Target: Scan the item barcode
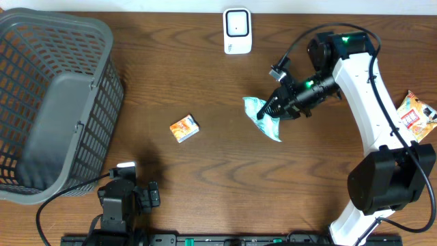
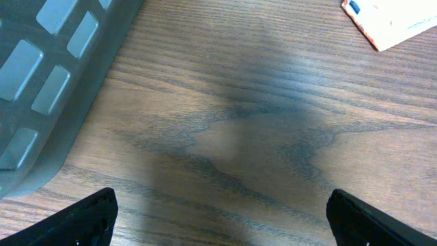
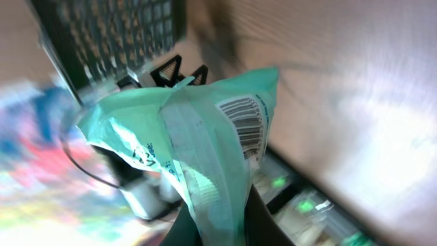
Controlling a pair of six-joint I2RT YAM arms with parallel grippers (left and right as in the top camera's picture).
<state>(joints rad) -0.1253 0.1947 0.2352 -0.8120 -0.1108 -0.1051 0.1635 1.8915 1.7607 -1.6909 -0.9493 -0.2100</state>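
A mint-green packet (image 1: 263, 117) hangs above the table's middle right, pinched in my right gripper (image 1: 273, 108), which is shut on it. In the right wrist view the green packet (image 3: 198, 137) fills the centre with its barcode (image 3: 244, 126) facing the camera, the right gripper (image 3: 220, 222) clamped on its lower end. The white scanner (image 1: 237, 31) stands at the table's far edge, apart from the packet. My left gripper (image 2: 220, 219) is open near the front edge, only bare wood between its fingers (image 2: 85, 219).
A grey plastic basket (image 1: 51, 102) takes up the left side and shows in the left wrist view as a basket wall (image 2: 48, 75). A small orange box (image 1: 184, 128) lies mid-table. An orange snack packet (image 1: 415, 115) lies at the right edge.
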